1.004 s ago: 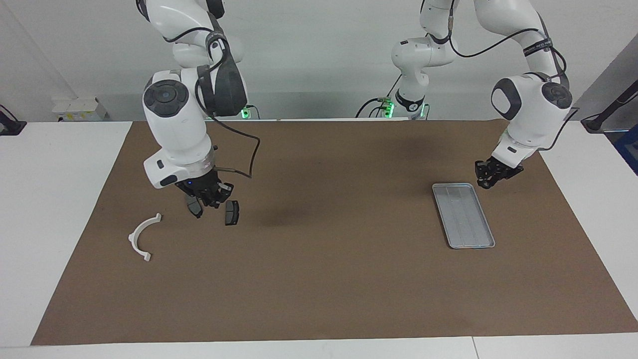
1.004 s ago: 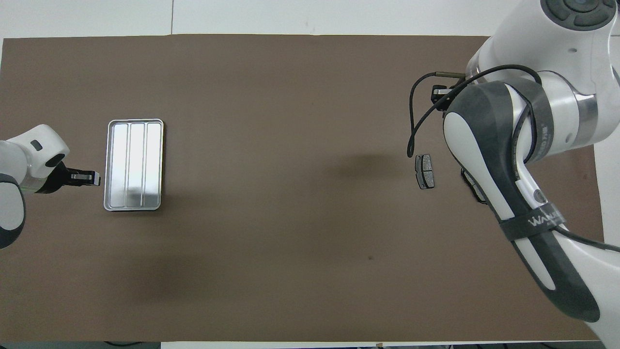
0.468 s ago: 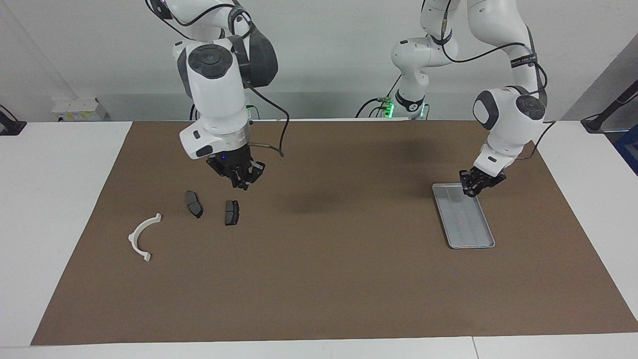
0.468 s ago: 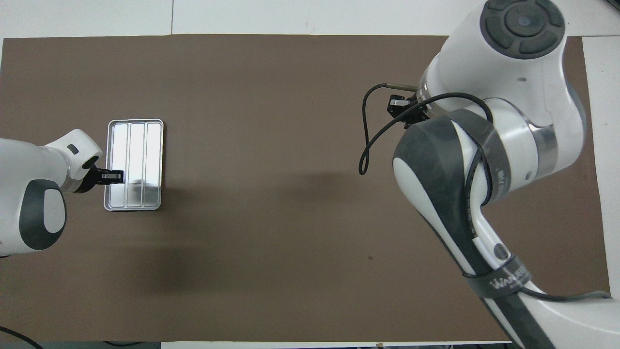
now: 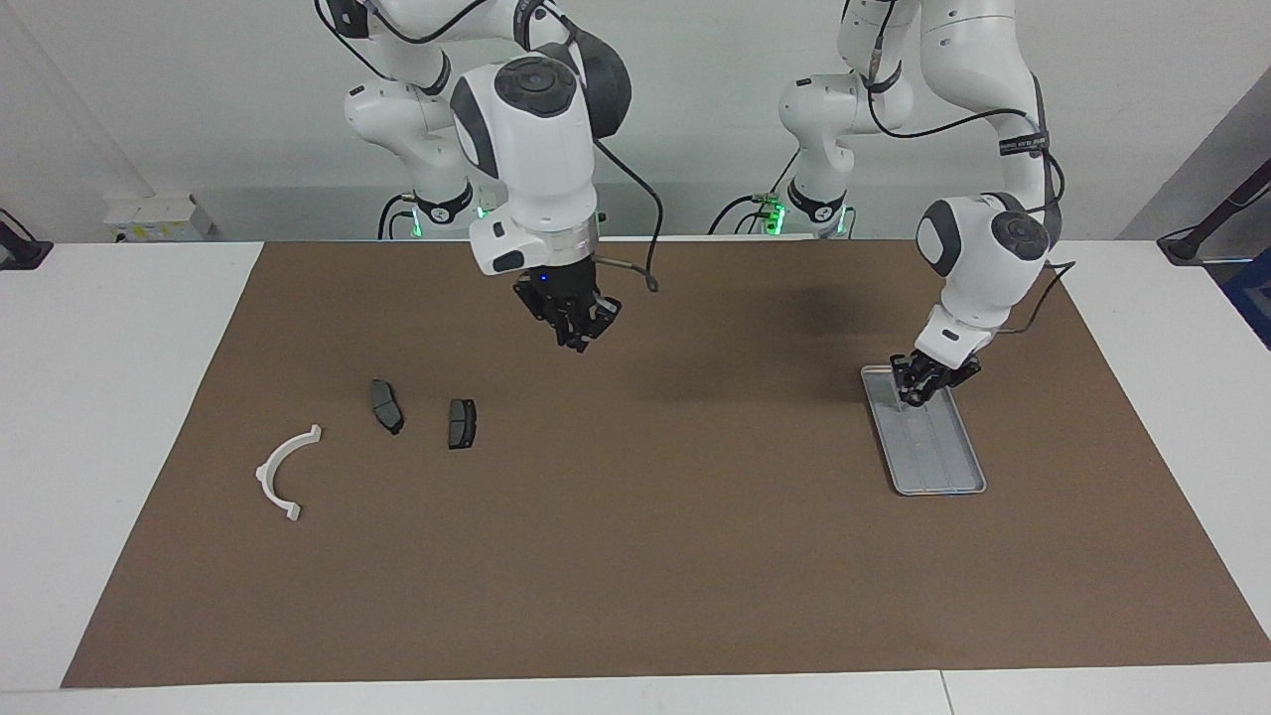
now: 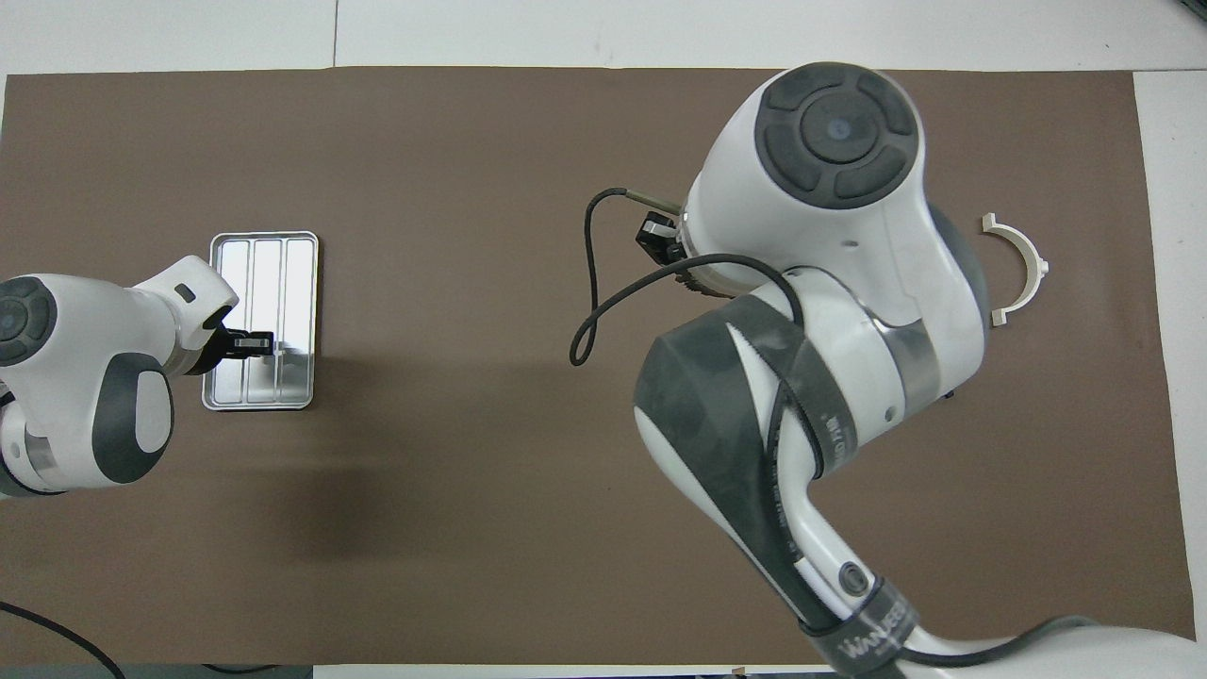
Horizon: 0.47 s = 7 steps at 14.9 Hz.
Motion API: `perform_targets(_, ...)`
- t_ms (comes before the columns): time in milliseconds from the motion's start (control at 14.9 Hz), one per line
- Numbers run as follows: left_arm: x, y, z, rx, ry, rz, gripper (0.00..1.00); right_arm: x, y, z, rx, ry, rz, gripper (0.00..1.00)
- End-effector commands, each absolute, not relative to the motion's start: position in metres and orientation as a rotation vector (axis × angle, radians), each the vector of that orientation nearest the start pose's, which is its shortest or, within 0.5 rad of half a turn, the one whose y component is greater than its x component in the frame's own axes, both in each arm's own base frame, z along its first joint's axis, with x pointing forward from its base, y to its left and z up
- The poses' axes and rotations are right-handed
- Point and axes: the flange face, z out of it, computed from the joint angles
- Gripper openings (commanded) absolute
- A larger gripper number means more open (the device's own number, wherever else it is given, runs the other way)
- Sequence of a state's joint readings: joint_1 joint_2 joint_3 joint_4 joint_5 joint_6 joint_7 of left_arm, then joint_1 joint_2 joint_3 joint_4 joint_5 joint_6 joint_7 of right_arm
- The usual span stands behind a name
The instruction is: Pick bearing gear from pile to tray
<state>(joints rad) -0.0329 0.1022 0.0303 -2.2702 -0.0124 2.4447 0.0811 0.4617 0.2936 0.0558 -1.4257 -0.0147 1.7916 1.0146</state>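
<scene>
Your right gripper (image 5: pixel 579 341) hangs in the air over bare brown mat (image 5: pixel 645 556), roughly midway along the table and a little toward the right arm's end. Its fingertips are a little apart. Whether a small part sits pinched between them you cannot tell from either view.

Your left gripper (image 5: pixel 916 394) is low over the tray (image 5: pixel 943 477), above the end of it that lies nearest the robots, tilted so its tips point down at the ribbed floor. From overhead it covers only a small part of the tray's nearer half. How wide it stands, and whether it carries anything, cannot be told. The bare part of the tray floor shows no part lying in it.

The tray itself lies flat on the mat toward the left arm's end, its long side running away from the robots.

The pile sits toward the right arm's end of the table, well apart from both grippers. First come two dark grey brake-pad plates, one (image 5: pixel 386 406) just beside the other (image 5: pixel 462 423), apart and not touching, both flat on the mat. The right arm hides them from overhead. Farther from the robots, and closer to the mat's edge, lies the white curved bracket (image 5: pixel 283 472), near the plates but clear of them. No bearing gear can be made out among these parts.
</scene>
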Motion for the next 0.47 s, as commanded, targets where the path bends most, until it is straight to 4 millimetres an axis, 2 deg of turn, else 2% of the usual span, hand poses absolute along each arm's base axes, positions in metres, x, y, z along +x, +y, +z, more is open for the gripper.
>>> perform_targets(0, 0.530, 0.000, 0.306, -3.147, 0.094, -0.131, 0.13, 0.564, 0.356, 0.520, -2.949, 0.814, -0.076, 0.00)
perform_targets(134, 0.530, 0.000, 0.303, -3.147, 0.092, -0.122, 0.13, 0.558, 0.379, 0.503, -2.934, 0.851, -0.075, 0.00)
perform_targets(335, 0.529, 0.001, 0.299, -3.147, 0.097, -0.114, 0.17, 0.551, 0.401, 0.481, -2.940, 0.854, -0.078, 0.00)
perform_targets(402, 0.529, 0.003, 0.299, -3.146, 0.097, -0.114, 0.31, 0.547, 0.408, 0.470, -2.939, 0.864, -0.078, 0.00)
